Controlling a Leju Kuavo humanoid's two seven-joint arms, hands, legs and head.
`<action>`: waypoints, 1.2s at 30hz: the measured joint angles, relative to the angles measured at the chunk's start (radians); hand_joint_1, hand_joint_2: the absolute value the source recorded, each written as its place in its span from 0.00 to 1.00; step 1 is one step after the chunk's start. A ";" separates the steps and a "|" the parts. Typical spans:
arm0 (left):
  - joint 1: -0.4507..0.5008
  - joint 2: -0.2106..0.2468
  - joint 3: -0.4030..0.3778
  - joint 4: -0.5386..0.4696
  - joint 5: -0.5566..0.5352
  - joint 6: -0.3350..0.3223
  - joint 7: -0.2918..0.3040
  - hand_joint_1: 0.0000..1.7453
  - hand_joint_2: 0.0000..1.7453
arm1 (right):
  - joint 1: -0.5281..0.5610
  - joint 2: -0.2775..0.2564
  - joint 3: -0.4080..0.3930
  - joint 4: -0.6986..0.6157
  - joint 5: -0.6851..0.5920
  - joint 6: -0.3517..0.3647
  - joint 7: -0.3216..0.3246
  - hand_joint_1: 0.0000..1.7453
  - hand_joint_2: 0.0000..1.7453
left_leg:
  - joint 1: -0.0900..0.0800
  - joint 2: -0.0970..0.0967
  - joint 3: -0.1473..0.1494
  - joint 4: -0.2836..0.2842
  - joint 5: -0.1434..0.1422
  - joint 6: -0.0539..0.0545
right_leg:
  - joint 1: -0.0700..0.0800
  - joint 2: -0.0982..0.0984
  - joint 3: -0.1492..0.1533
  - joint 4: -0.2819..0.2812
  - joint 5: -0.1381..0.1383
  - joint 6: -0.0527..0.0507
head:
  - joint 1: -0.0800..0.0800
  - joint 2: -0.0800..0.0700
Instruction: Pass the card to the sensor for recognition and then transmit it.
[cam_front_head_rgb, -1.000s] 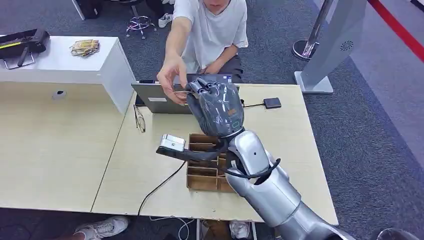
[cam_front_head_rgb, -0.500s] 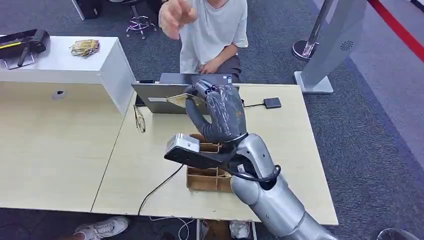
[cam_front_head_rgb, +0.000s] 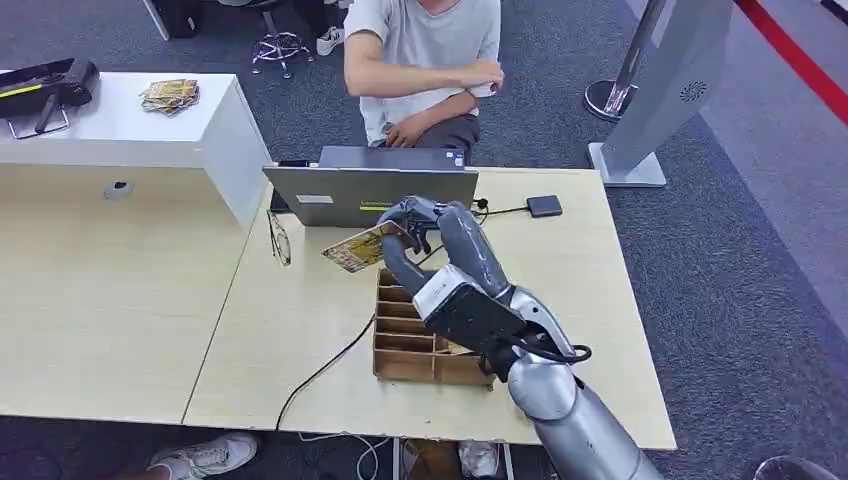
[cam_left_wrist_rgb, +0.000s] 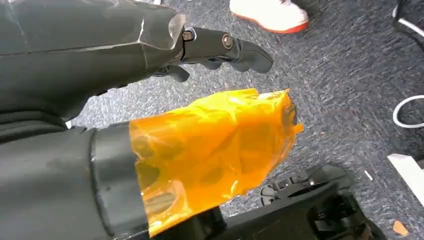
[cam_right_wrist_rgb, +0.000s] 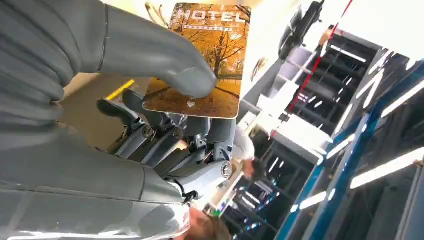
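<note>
A: Card (cam_front_head_rgb: 356, 248) first: thin rectangular hotel key card, printed with autumn trees in orange and brown. Where is it?

B: Held in the air over the light wooden desk (cam_front_head_rgb: 130, 300), above the middle of it, just in front of the grey laptop (cam_front_head_rgb: 370, 194) that sits at the far edge. The right hand (cam_front_head_rgb: 430, 240) pinches it by one short end, thumb (cam_right_wrist_rgb: 165, 55) pressed on the printed face and darker fingers (cam_right_wrist_rgb: 150, 125) under it, so most of the card sticks out free.

A: How will it handle?

B: Light and stiff, I'd judge, with a glossy face that could slip. An end grip leaves the flat face bare for reading, but a knock on the free end could twist it out. A pinch further in would hold firmer, yet cover more of the face.

A: And the other hand?

B: The left hand (cam_left_wrist_rgb: 100, 75) hangs over grey carpet (cam_left_wrist_rgb: 350, 60), its thumb wrapped in orange film (cam_left_wrist_rgb: 215, 150), fingers stretched out and holding nothing.

A: What else lies near?

B: A brown compartmented cardboard tray (cam_front_head_rgb: 405, 345) under the right wrist, a small black square pad (cam_front_head_rgb: 545, 206) on a cable toward the far right corner, and a seated person in a white shirt (cam_front_head_rgb: 425, 45) behind the laptop.
</note>
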 joint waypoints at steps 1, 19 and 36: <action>0.001 0.000 0.001 0.000 0.002 0.002 -0.001 0.00 0.00 | 0.002 -0.004 -0.004 -0.001 -0.028 0.018 -0.003 1.00 1.00 | 0.000 0.000 0.000 0.000 0.000 0.000 | 0.000 0.000 0.000 0.000 0.000 0.000 | 0.000 0.000; 0.020 0.002 0.034 0.000 0.035 0.027 -0.017 0.00 0.00 | 0.098 -0.095 -0.026 0.024 -0.505 0.287 -0.048 1.00 1.00 | 0.000 0.000 0.000 0.000 0.000 0.000 | 0.000 0.000 0.000 0.000 0.000 0.000 | 0.000 0.000; 0.022 0.002 0.056 0.000 0.040 0.039 -0.021 0.00 0.00 | 0.221 -0.151 -0.063 0.036 -0.788 0.430 -0.021 1.00 1.00 | 0.000 0.000 0.000 0.000 -0.001 0.000 | 0.000 0.000 0.000 0.000 0.000 0.000 | 0.000 0.000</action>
